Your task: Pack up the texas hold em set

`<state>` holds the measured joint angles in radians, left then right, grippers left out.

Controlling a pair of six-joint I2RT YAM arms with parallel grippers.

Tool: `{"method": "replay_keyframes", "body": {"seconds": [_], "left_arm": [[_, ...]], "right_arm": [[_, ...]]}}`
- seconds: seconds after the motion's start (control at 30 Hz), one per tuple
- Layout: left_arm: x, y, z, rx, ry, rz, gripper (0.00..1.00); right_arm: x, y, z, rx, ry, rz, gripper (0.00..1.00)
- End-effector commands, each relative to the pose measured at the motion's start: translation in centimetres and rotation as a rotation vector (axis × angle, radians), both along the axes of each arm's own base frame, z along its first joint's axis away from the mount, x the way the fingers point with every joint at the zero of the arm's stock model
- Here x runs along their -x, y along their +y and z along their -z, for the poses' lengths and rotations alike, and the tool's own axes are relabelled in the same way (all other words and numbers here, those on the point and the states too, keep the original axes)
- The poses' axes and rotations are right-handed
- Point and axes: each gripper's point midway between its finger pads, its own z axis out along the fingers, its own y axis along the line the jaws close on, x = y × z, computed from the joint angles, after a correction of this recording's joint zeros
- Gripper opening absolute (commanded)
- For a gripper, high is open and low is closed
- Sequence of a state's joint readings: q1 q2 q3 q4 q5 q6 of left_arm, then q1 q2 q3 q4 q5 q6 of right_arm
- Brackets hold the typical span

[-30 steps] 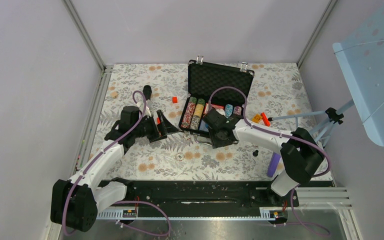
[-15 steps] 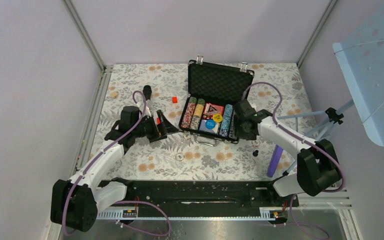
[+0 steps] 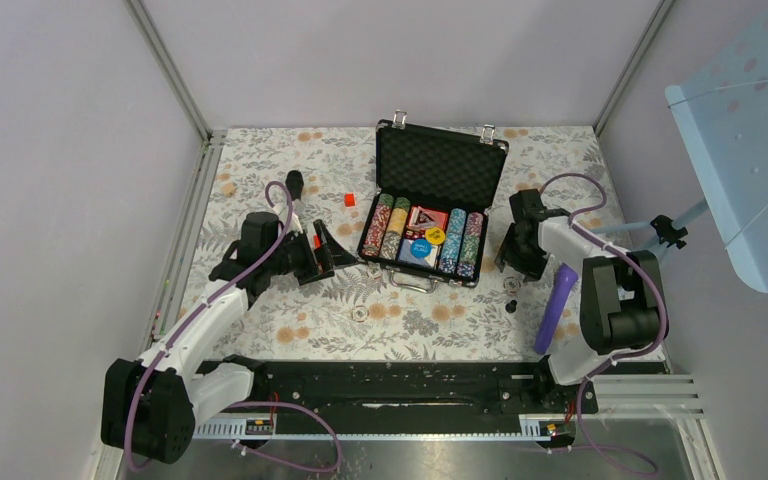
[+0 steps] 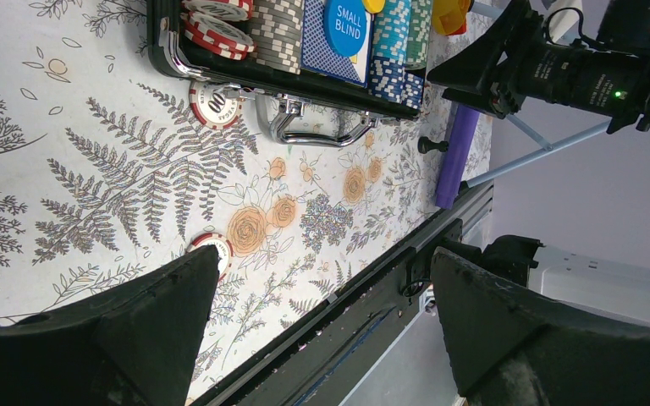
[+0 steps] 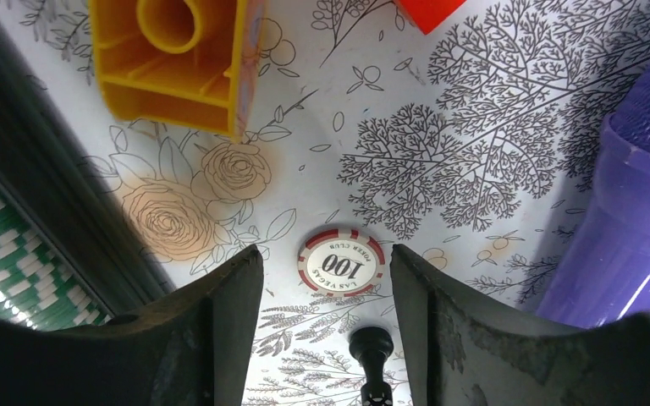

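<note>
briefcase [image 3: 439, 163] black | chip [image 5: 340, 262] red-white striped | table [image 3: 260, 160] floral | block [image 5: 173, 63] yellow

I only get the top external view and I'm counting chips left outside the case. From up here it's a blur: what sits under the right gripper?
Observer: A red-and-white chip marked 100 lies flat on the cloth, between the open right gripper's fingers, not gripped.
Operator: Any near the case's handle?
Observer: Yes. The left wrist view shows a second chip lying at the case's front edge, beside the silver handle.
Operator: Is the left gripper carrying anything?
Observer: No. The left gripper has its fingers wide apart and holds nothing.
</note>
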<state>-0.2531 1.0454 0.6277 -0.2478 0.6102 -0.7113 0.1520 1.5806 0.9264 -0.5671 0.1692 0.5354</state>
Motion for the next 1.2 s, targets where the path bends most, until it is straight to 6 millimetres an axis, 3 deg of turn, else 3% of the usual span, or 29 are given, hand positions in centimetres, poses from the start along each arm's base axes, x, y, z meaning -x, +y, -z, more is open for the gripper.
{"method": "replay_keyframes", "body": {"seconds": [0.0,0.17,0.47,0.9,1.17], "left_arm": [[-0.8,-0.3,-1.6,0.021,-0.054,0.015,0.95],[-0.8,-0.3,-1.6,0.020,-0.053,0.014,0.95],[-0.9,-0.4,-1.6,0.022,-0.051,0.018,0.94],[-0.9,-0.4,-1.4,0.025,-0.044,0.022,0.95],[-0.9,-0.4,-1.6,0.029,-0.050,0.021,0.94]], "right_arm": [[-1.8,0.2,-0.6,-0.028,-0.047,0.050,0.65],[-2.5,1.0,-0.4,-0.073,-0.090,0.013,0.64],[-1.2,2.2,0.8,-0.143,-0.075,-0.015,0.57],[3.3,2.5,1.4,-0.161,0.010,-0.041,0.57],[5.6,6.0,1.2,-0.175,0.006,-0.139,0.57]]}}
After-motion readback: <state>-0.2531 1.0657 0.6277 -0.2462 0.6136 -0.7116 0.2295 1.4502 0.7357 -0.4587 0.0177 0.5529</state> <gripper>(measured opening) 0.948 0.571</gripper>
